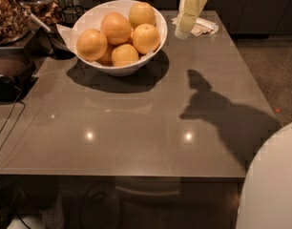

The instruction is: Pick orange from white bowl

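Observation:
The white bowl [121, 69] stands at the back left of the grey table [136, 128]. It holds several oranges; the nearest to the gripper is an orange [146, 38] on the bowl's right side, with others at the left [91, 45], the top [141, 14] and the front [124, 54]. My gripper [183, 31] hangs from the top edge of the camera view, pale yellow and pointing down. It is just right of the bowl's rim, above the table, apart from the oranges. Its shadow falls on the table to the right.
A crumpled pale napkin [201, 26] lies behind the gripper. Jars of dried food [10, 13], a black cup [64, 42] and a black appliance [10, 78] with a cable [7, 123] crowd the left side. A white robot part [275, 185] fills the bottom right corner.

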Motion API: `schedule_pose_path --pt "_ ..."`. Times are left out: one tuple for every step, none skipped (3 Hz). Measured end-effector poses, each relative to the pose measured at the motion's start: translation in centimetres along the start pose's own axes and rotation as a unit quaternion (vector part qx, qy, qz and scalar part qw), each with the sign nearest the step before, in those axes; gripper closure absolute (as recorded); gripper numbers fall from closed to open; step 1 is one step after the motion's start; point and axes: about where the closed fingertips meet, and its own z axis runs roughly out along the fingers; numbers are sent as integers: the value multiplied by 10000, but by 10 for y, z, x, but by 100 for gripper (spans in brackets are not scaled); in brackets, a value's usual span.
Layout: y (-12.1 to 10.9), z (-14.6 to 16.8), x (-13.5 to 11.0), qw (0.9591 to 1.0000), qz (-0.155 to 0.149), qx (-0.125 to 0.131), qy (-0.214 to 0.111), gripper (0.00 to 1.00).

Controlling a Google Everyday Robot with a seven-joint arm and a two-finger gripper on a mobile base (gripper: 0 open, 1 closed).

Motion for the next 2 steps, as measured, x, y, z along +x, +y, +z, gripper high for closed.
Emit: schedule_pose_path --pt "-5 3 -3 9999 12 94 -84 0" --pt "-16 20 -22 9996 -98 -11 -283 0"
